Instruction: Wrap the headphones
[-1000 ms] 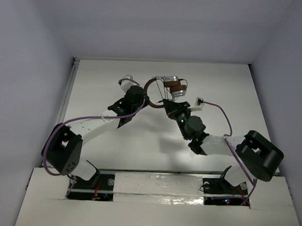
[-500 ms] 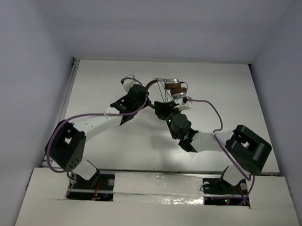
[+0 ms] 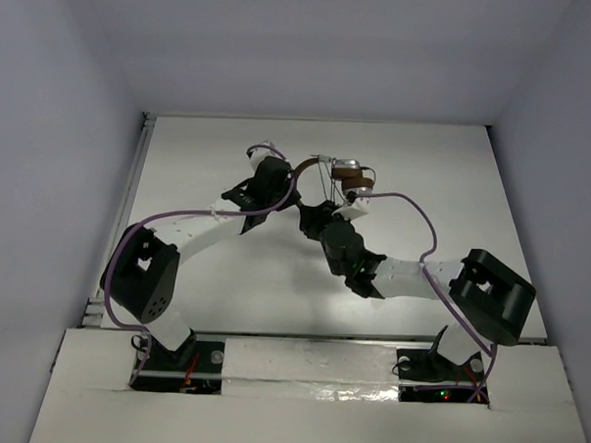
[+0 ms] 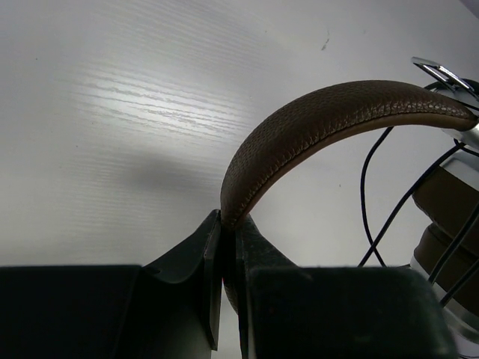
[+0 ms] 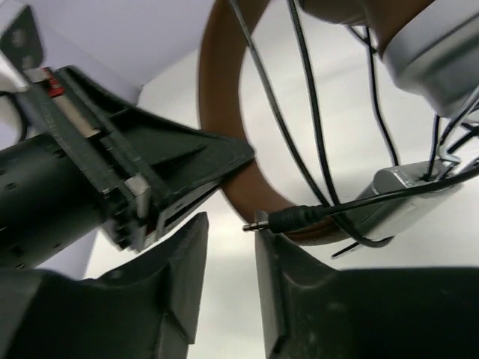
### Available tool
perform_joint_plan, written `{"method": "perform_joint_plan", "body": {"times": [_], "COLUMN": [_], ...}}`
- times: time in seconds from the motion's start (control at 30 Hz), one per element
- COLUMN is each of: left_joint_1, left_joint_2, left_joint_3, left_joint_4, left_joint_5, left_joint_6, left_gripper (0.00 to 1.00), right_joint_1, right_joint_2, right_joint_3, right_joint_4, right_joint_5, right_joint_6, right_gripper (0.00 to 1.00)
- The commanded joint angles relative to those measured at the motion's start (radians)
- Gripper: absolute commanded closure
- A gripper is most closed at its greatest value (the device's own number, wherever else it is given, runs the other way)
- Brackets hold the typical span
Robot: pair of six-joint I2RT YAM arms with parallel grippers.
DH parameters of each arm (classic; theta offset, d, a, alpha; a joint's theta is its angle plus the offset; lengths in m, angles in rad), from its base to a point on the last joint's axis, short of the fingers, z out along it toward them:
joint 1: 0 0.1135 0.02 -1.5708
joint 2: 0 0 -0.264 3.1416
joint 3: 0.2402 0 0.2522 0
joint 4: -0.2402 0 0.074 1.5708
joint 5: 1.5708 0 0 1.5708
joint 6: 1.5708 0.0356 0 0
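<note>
Your left gripper (image 4: 228,224): jaws clamped on headphones (image 4: 329,112). Your right gripper (image 5: 228,224): jaws parted. Both forearms angled inward, wrists near, top-view centre.

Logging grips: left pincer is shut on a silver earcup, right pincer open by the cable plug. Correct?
Wrong on the left grip: the left pincer is shut on the headband, as the left wrist view shows. The right pincer is open by the plug.
</note>
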Motion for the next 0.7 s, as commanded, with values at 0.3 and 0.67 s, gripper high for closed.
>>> {"method": "perform_joint_plan", "body": {"times": [0.3,0.67], "left_joint_1": [0.102,0.111], "left_joint_2": [0.004,0.03], "left_joint_3": [0.085,0.087], "left_joint_4": [0.077,0.099], "left_joint_5": [0.075,0.09], "left_joint_6": [0.019,0.019], "left_gripper": [1.0,1.0], "right_joint_1": [0.01,0.01], "right_joint_2": [-0.252,-0.751], "right_joint_3": [-0.082,-0.276], "right_joint_4": [-0.188,-0.429], "right_joint_5": [-0.488,-0.344], "right_joint_6": [0.089,0.075], "right_gripper": [0.29,0.23]}}
